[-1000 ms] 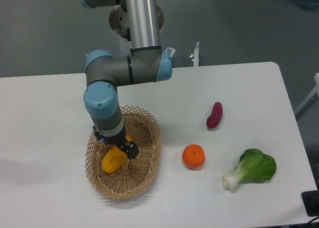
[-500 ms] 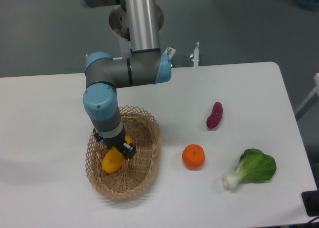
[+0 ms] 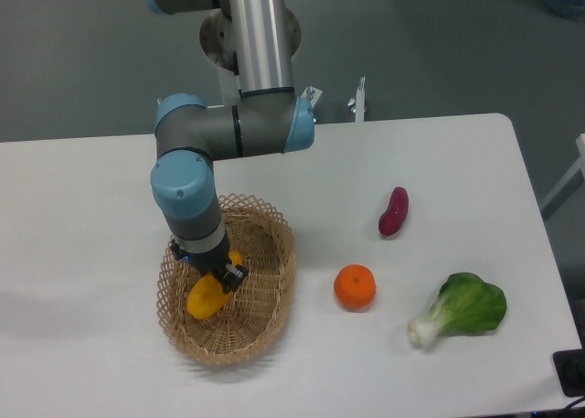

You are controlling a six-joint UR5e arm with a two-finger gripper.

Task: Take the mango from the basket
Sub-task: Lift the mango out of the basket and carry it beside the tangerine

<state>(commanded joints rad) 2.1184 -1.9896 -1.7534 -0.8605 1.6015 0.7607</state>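
Mango (image 3: 207,295), a smooth yellow-orange oval fruit with a tapered end, lies inside the light tan oval wicker basket (image 3: 270,322) at the front left of the white desk (image 3: 91,253), its lower end pointing toward the basket's near-left wall. The basket's open lattice rim rings the fruit, and the fruit sits left of the basket's middle. The robot's black two-finger hand (image 3: 222,277) reaches straight down into the basket and meets the upper part of the mango; its fingers appear drawn in against the fruit's sides, though the wrist above hides much of the contact, so a firm grasp cannot be told for certain. The mango looks to be at the level of the basket's floor.

To the right, at about the same depth on the desk, a green leafy vegetable with a white stem (image 3: 462,309) lies well apart from the basket, and a round orange citrus fruit (image 3: 355,287) sits between the two. Farther back, a small purple oblong vegetable (image 3: 394,211) rests alone. Above the basket rises the grey and blue arm (image 3: 187,185), elbowed toward a silver column (image 3: 259,34) at the desk's far edge.
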